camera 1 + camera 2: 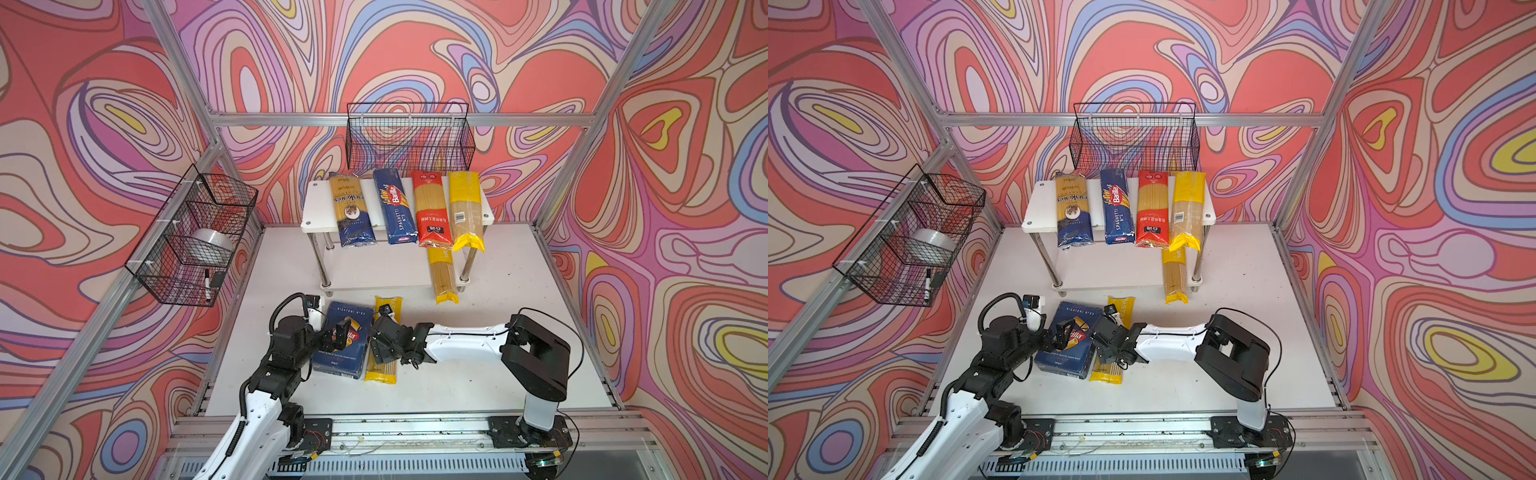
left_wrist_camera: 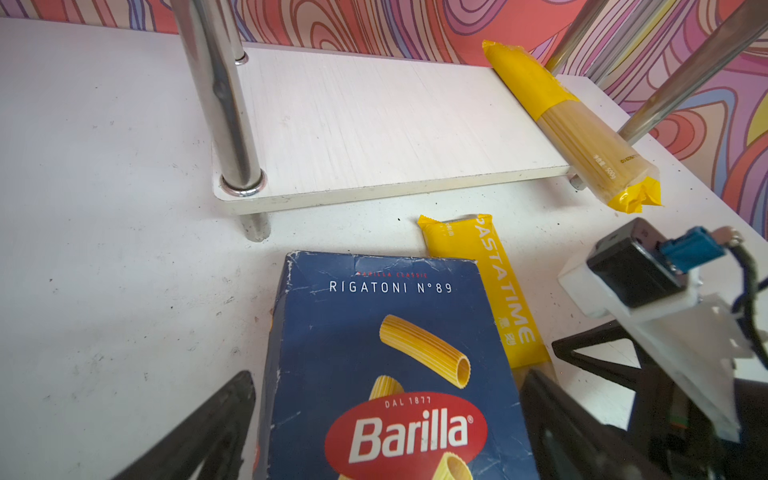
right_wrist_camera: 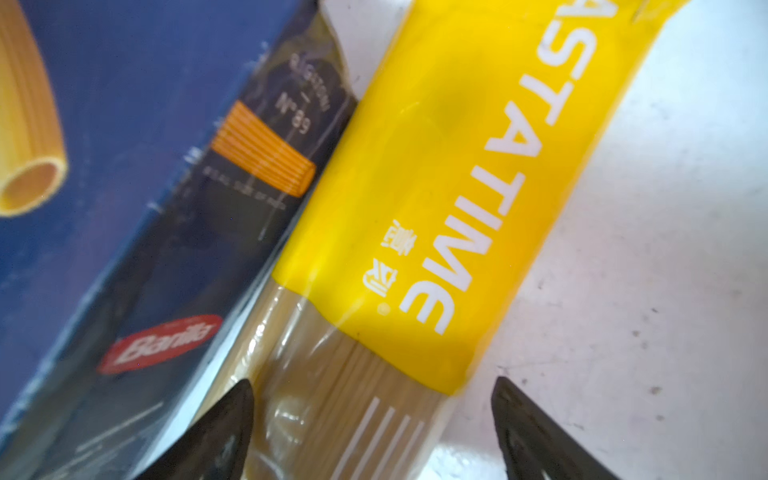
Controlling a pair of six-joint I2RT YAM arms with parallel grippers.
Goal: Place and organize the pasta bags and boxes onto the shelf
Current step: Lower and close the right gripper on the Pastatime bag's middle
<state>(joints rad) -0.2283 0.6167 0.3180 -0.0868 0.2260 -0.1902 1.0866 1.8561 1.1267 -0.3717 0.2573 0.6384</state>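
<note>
Two jaws, right gripper [image 3: 372, 390]: spread wide, holding nothing, astride the yellow-and-clear plastic spaghetti bag [image 3: 436, 187] on the table [image 3: 665, 208].
Left gripper [image 2: 388, 374]: hovers open above the dark blue cardboard rigatoni box [image 2: 332, 332], pinching nothing.
Crowding: box lies tight against the bag beside one right jaw.
Advice: centre, close on the strands, lift level toward the white two-tier shelf [image 1: 320, 203] ahead.

Left pincer [image 2: 386, 376] and right pincer [image 3: 372, 386] hover low side by side, jaws spread
</note>
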